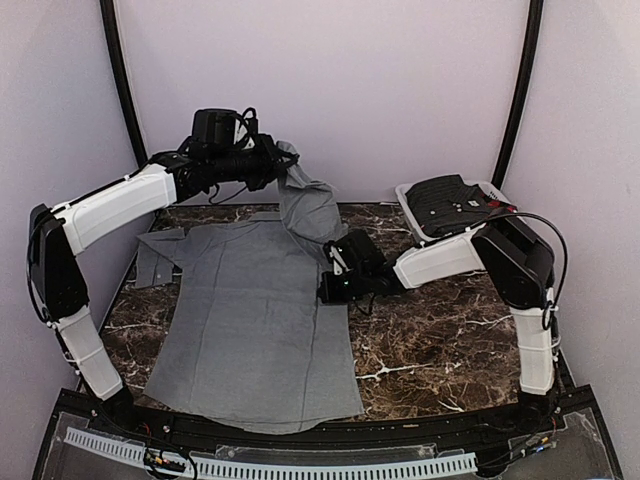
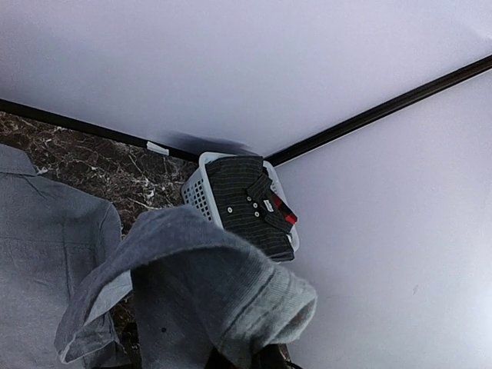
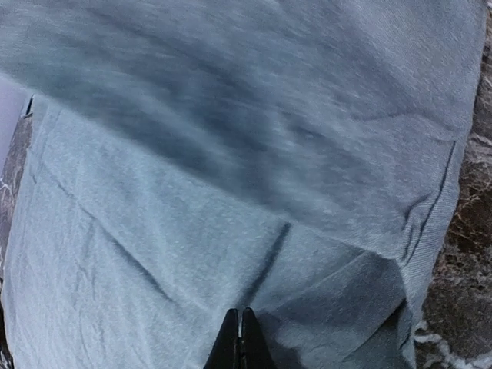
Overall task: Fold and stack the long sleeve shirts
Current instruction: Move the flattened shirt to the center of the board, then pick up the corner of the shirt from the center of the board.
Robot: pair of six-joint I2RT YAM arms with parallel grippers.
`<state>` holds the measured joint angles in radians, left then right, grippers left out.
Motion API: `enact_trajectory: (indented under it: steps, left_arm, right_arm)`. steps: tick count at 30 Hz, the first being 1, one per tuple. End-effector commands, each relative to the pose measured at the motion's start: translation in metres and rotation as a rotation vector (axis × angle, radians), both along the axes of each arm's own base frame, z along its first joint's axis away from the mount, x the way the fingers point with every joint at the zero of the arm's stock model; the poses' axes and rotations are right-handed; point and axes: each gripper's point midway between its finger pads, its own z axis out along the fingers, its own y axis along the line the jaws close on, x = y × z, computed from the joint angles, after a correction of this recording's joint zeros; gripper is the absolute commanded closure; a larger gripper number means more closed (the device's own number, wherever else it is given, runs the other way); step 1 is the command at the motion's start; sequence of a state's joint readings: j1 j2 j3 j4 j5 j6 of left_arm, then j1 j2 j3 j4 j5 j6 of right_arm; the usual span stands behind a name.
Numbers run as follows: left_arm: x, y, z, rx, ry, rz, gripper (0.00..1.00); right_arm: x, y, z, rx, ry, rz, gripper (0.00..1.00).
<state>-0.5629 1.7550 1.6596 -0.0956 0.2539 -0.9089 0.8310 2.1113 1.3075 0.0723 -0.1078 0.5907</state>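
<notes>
Grey shirt fills the left half of the dark marbled desk in the overhead view. It lies flat with its hem towards the bottom of the frame and its collar towards the top. One sleeve is folded short at the left edge.

The left arm arches up the left side and across to the upper centre. The right arm reaches in from the right edge towards the middle.

A white basket sits at the upper right, against the back wall, and holds a folded dark striped shirt. In the left wrist view that dark striped shirt shows its buttoned placket and a red patch at the neck.

The grey shirt's other sleeve is raised off the desk at the upper centre. It hangs in a bunch from the left fingers, which are pinched on the cloth. The left wrist view shows the same sleeve draped in folds over the fingers at the bottom of the frame.

The right fingers sit at the shirt's right edge, just below the armpit. In the right wrist view they are pressed together over the grey cloth — whether any fabric is caught between them cannot be told.
</notes>
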Motion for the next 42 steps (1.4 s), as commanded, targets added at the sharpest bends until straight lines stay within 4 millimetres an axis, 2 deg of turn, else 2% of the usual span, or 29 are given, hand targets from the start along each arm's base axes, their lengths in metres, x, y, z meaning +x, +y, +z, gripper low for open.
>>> enact_trajectory:
  steps: [1, 2, 6, 13, 16, 19, 22, 26, 28, 31, 34, 35, 39, 42]
  left_arm:
    - [0.006, 0.005, 0.009, -0.106, 0.008, 0.029, 1.0]
    - [0.008, 0.004, 0.012, -0.134, 0.006, 0.028, 1.0]
    - [0.013, 0.004, -0.002, -0.16, 0.033, 0.027, 1.0]
    - [0.029, 0.009, -0.014, -0.179, 0.032, 0.04, 1.0]
    - [0.038, 0.009, -0.024, -0.177, 0.043, 0.039, 1.0]
    - [0.044, 0.009, -0.031, -0.183, 0.046, 0.029, 1.0]
    - [0.046, 0.008, -0.04, -0.188, 0.059, 0.024, 1.0]
    - [0.046, 0.013, -0.051, -0.195, 0.088, 0.05, 1.0]
    - [0.045, 0.02, -0.059, -0.193, 0.111, 0.088, 1.0]
    - [0.037, 0.033, -0.076, -0.206, 0.16, 0.153, 1.0]
    - [0.031, 0.047, -0.088, -0.244, 0.197, 0.224, 1.0]
    - [0.024, 0.052, -0.098, -0.244, 0.216, 0.239, 1.0]
    - [0.014, 0.063, -0.108, -0.269, 0.22, 0.277, 1.0]
    - [0.012, 0.065, -0.108, -0.261, 0.207, 0.276, 1.0]
  right_arm:
    - [0.029, -0.021, -0.014, -0.043, 0.007, -0.123, 1.0]
    - [0.032, -0.029, -0.02, -0.056, 0.018, -0.141, 1.0]
    - [0.047, -0.062, -0.031, -0.101, 0.043, -0.217, 1.0]
    - [0.076, -0.112, -0.031, -0.147, 0.04, -0.292, 1.0]
    - [0.083, -0.115, -0.023, -0.128, 0.034, -0.263, 0.99]
    - [0.082, -0.11, -0.003, -0.126, 0.005, -0.208, 0.91]
    - [0.074, -0.115, 0.022, -0.123, -0.021, -0.19, 0.81]
    - [0.053, -0.129, 0.05, -0.133, -0.042, -0.175, 0.72]
    - [0.036, -0.137, 0.056, -0.137, -0.034, -0.172, 0.71]
    - [0.004, -0.156, 0.048, -0.184, 0.0, -0.18, 0.71]
    - [-0.03, -0.165, 0.042, -0.214, 0.035, -0.179, 0.72]
    - [-0.041, -0.171, 0.039, -0.232, 0.044, -0.191, 0.72]
    - [-0.079, -0.194, 0.031, -0.288, 0.083, -0.237, 0.73]
    - [-0.106, -0.212, 0.025, -0.316, 0.124, -0.267, 0.74]
